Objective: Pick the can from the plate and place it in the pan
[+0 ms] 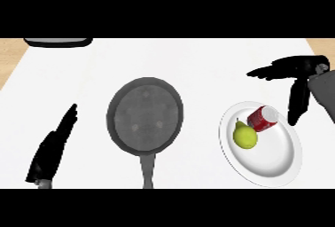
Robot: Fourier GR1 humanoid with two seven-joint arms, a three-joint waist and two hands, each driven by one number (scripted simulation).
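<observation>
The red can [264, 119] lies on its side on the white plate [274, 165], at the plate's upper part, about twelve o'clock from the plate's middle, with its pale top end facing toward two o'clock. A yellow-green pear [245, 135] sits on the same plate just beside the can, at about seven o'clock from it, and the two look to be touching. My right robot hand [296, 71] hangs above the table [196, 62] at about one o'clock from the can, spread wide: the fingers point toward nine o'clock and the thumb reaches straight down toward six o'clock, its tip just beside the plate's right rim and close to the can, holding nothing. The dark pan [145, 115] lies near the middle of the table, at nine o'clock from the plate and well apart from it, its handle [148, 170] running toward six o'clock. My left robot hand [52, 148] rests at about eight o'clock from the pan, fingers straight and held together, pointing toward one o'clock, holding nothing. A dark object [57, 42] with a pale edge shows at the table's far edge, at eleven o'clock from the pan.
</observation>
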